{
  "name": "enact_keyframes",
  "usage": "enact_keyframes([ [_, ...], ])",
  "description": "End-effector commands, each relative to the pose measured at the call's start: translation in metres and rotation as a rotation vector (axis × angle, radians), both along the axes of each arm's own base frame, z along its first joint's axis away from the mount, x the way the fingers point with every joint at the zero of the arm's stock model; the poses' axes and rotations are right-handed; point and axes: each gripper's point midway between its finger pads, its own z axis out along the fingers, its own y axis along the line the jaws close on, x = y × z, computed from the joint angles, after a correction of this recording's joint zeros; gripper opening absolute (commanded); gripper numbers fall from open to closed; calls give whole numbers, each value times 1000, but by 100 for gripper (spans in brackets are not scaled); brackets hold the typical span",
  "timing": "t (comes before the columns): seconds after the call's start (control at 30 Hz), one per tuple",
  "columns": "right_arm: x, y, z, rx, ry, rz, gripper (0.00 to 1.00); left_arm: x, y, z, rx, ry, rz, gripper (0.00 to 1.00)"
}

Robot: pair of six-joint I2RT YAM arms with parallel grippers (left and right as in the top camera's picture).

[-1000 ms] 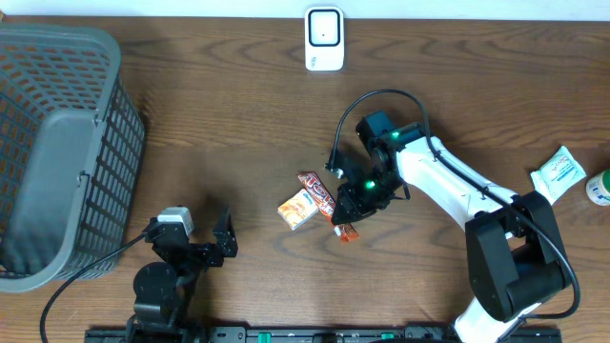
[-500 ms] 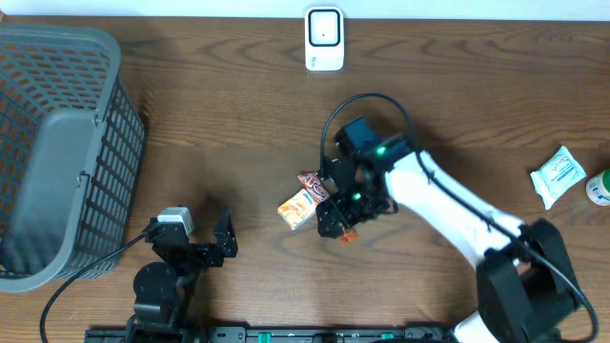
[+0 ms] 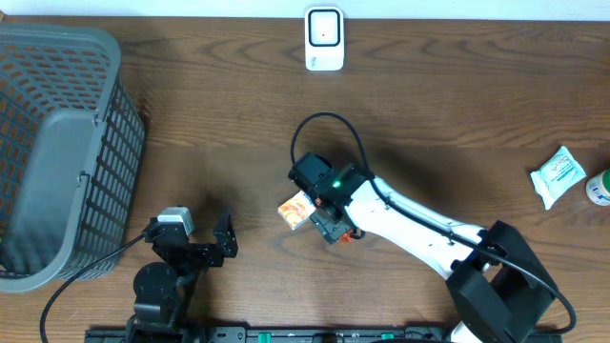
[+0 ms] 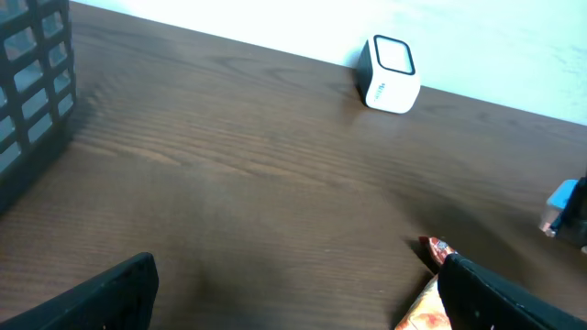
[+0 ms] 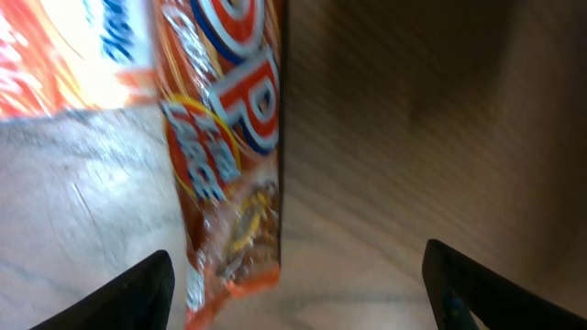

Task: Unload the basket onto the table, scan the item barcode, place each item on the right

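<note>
Meanwhile, at the far left the basket (image 3: 57,143) sits at the table's edge. Near it the left claw (image 4: 303,298) is parked with its jaws spread wide, holding nothing. Toward the middle, the change is in the right arm. A second ago the right claw (image 5: 298,291) was pinched shut at the lower-right end of the snack bar (image 5: 225,137). Now it has swung leftward to hang over the bar and the orange packet (image 3: 297,210), and its jaws stand open and grip nothing. That likely means the pick is being set up afresh, so lifting and scanning are both still to come. The bar lies flat on the table near the centre, just beside the orange packet and well apart from the scanner (image 3: 324,38) at the back edge. In the wrist view its long axis runs up the frame, lettered face up, so the jaws would close across its width. It sits nearer the left finger (image 5: 119,293) than the right, and no barcode shows. From overhead only its red lower-right tip peeks out from under the claw. Farther right, a white packet (image 3: 558,174) lies well clear.
</note>
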Motion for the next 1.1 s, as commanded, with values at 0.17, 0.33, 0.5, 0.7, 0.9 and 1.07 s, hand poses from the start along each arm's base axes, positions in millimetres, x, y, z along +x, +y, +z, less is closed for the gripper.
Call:
enact_keyframes([
  [0.17, -1, -8, -23, -87, 12, -4, 81, -2, -1, -12, -8, 38, -8, 98],
  [0.33, -8, -5, -35, -108, 38, 13, 80, -2, -1, -12, -8, 38, -8, 98],
  [0.5, -11, 3, -35, -104, 29, 39, 81, -2, -1, -12, -8, 38, -8, 98],
  [0.7, -12, 5, -35, -106, 18, 36, 85, -2, -2, -12, -8, 38, -8, 98],
  [0.9, -18, 9, -37, -75, 54, 30, 84, -2, -1, -12, -8, 38, -8, 98],
  [1.07, -21, -3, -34, -136, 56, 22, 81, -2, -1, -12, -8, 38, -8, 98],
])
